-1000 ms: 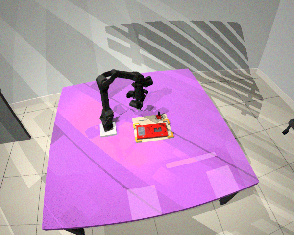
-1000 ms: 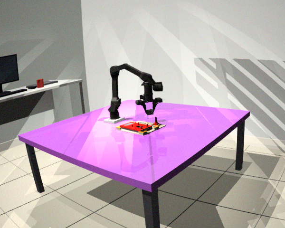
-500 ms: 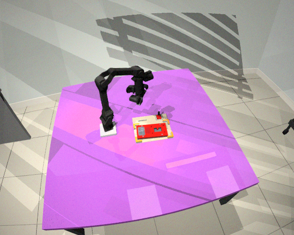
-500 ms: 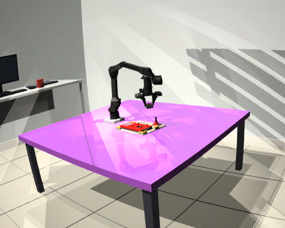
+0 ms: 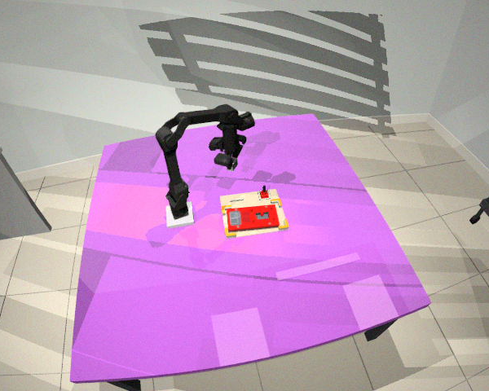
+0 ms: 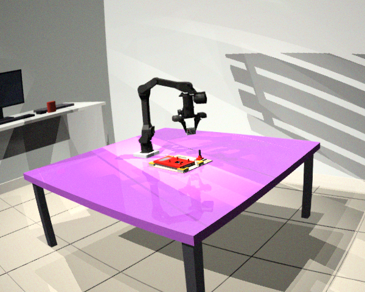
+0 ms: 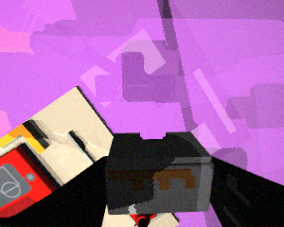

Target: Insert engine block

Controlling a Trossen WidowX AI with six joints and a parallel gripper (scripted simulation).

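The engine block [image 6: 191, 131] [image 7: 158, 182] is clamped between the jaws of the gripper [image 5: 232, 164] [image 6: 191, 129] [image 7: 154, 162] and is held above the table [image 5: 160, 311] [image 6: 129, 194] [image 7: 189, 47], apart from the car body [image 5: 253, 217] [image 6: 168, 161] [image 7: 14, 184]. The opening [image 5: 262, 215] [image 6: 178, 162] is unfilled. If the slot side is turned away from the rib, full seating may be prevented. If the block is lowered tilted or off-centre, its edge may be caught on the rim. The upright red-and-black piece [image 5: 264, 193] [image 6: 199, 156] [image 7: 143, 219] may be struck if the approach is made too low.
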